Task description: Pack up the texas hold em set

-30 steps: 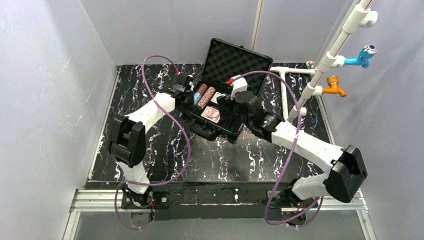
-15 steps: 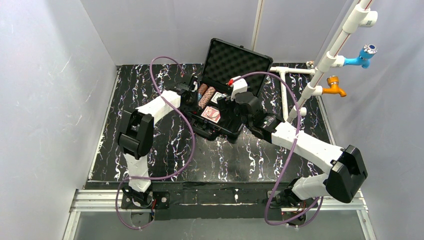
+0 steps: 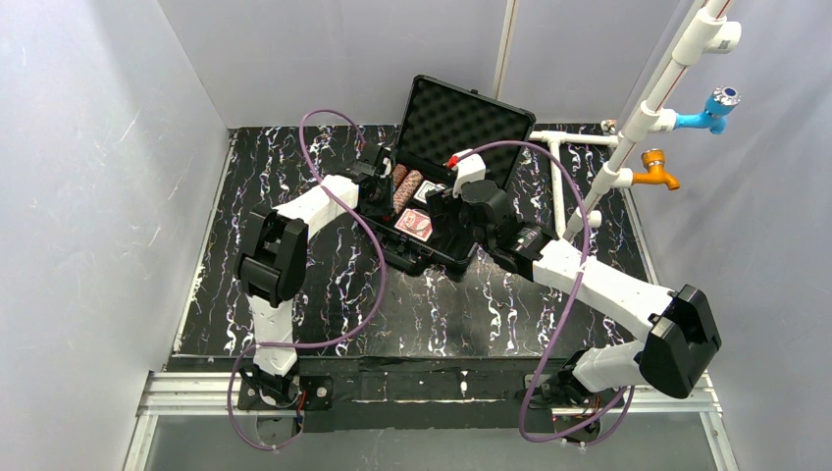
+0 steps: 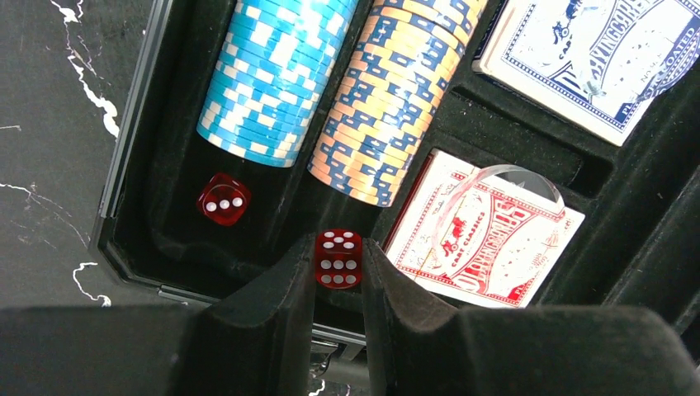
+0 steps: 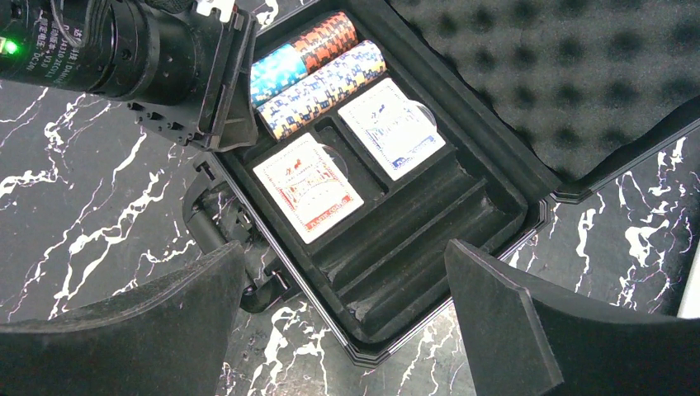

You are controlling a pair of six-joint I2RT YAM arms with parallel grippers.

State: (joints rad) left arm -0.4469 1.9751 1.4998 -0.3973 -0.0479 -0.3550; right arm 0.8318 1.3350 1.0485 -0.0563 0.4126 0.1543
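The black case point(image 3: 417, 260) lies open mid-table, its foam lid point(image 3: 461, 118) upright. In the left wrist view my left gripper point(image 4: 338, 252) is shut on a small red die point(image 4: 338, 268), held over the case's near-left end. A second red die point(image 4: 223, 199) lies in the slot below the blue chip stack point(image 4: 276, 74). The orange chip stack point(image 4: 396, 99), a red card deck point(image 4: 487, 231) and a blue card deck point(image 4: 586, 58) sit in their slots. My right gripper point(image 5: 342, 272) is open and empty above the case's near-right corner point(image 5: 446, 330).
The white pipe frame point(image 3: 628, 128) with blue and orange taps stands at the right, close to the lid. Two long slots point(image 5: 421, 239) in the case's right part hold nothing. White walls close in the left, back and right sides.
My left arm has swung right, bringing its gripper from the case's left edge to over the case's left end. The right arm has not moved.
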